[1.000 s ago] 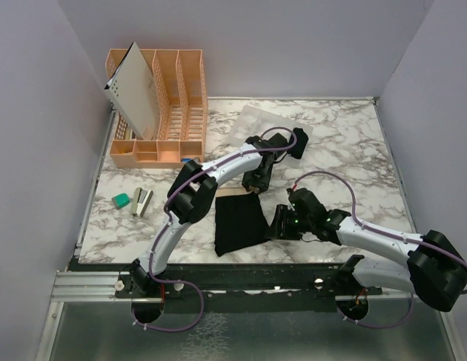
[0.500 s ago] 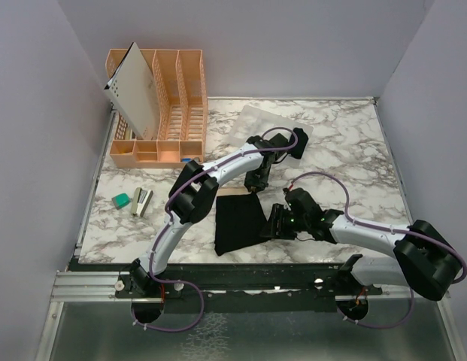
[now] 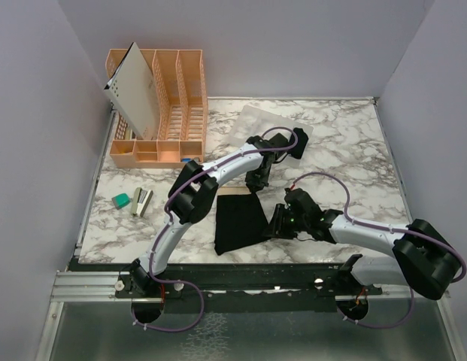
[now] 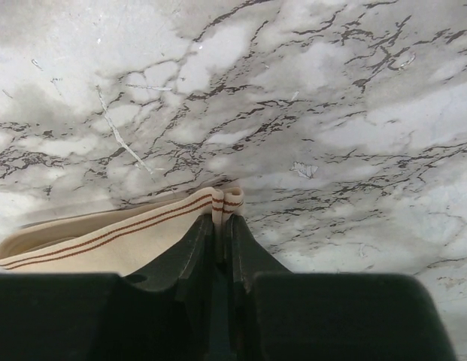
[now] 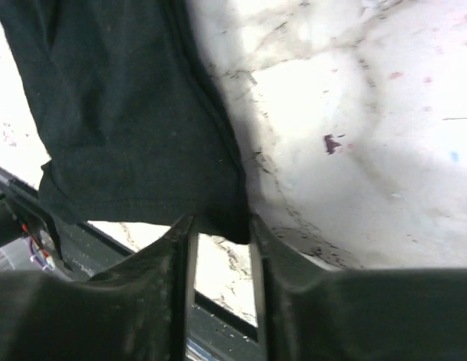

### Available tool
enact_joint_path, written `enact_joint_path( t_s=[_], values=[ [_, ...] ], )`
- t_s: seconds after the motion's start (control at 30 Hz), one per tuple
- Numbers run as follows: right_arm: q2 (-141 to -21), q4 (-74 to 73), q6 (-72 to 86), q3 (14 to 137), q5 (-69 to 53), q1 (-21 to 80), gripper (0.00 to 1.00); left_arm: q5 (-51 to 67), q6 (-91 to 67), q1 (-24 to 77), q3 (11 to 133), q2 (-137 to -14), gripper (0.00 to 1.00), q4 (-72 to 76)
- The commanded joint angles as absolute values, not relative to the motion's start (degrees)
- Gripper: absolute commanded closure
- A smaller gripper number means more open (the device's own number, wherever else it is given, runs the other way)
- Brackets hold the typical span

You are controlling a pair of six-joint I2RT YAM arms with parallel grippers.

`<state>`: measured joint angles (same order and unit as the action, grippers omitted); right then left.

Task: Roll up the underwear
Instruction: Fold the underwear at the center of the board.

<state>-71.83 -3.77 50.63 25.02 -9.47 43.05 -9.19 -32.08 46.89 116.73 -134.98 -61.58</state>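
Note:
One black underwear (image 3: 239, 222) lies flat on the marble table near the front edge. Its beige waistband (image 4: 113, 237) with brown stripes is at the far end. My left gripper (image 3: 256, 183) is at that far edge, and in the left wrist view its jaws (image 4: 222, 218) are pinched shut on a fold of the waistband. My right gripper (image 3: 277, 223) is at the cloth's right edge. In the right wrist view its fingers (image 5: 220, 226) stand apart, with the lower corner of the black cloth (image 5: 120, 113) between the tips.
An orange rack (image 3: 173, 105) with a white board (image 3: 135, 86) leaning in it stands at the back left. A green block (image 3: 122, 200) and a small silver item (image 3: 143, 201) lie at the left. A pale sheet (image 3: 272, 122) lies at the back.
My left gripper has closed on the waistband. My right gripper has slid left to the cloth's right edge, and its jaws have narrowed around the corner.

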Motion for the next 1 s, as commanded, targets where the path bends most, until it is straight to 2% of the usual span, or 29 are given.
enact_joint_path(
  t_s=[0.0, 0.1, 0.17, 0.23, 0.37, 0.53, 0.8, 0.97],
  values=[
    [-73.54, -6.26, 50.72, 23.42, -5.12, 43.07, 0.70, -7.08, -32.56, 47.38, 114.37, -134.16, 0.90, -56.91],
    [-76.36, -3.79, 50.88, 23.42, -6.47, 43.07, 0.80, -6.72, -32.73, 47.30, 113.11, -133.33, 0.93, -55.62],
    [-77.05, -4.05, 50.55, 24.35, -6.41, 43.07, 0.93, -6.22, -32.94, 47.08, 112.07, -132.61, 0.94, -54.63],
    [-76.36, -5.31, 49.93, 25.42, -5.57, 43.07, 0.99, -5.49, -33.37, 46.69, 110.95, -131.57, 0.96, -53.37],
    [-72.26, -10.11, 49.47, 27.32, -1.25, 43.07, 1.00, -3.54, -34.90, 45.23, 107.48, -127.89, 1.00, -49.49],
    [-69.18, -20.22, 46.84, 31.68, 5.48, 43.07, 1.00, -0.68, -38.04, 42.28, 100.51, -121.40, 1.00, -42.43],
    [-68.04, -27.04, 41.16, 37.75, 5.02, 43.15, 1.00, 5.07, -42.04, 39.34, 89.77, -113.87, 1.00, -30.71],
    [-71.26, -34.22, 37.45, 45.40, 7.88, 45.35, 1.00, 5.91, -42.98, 38.64, 85.83, -111.62, 1.00, -27.28]
  ],
)
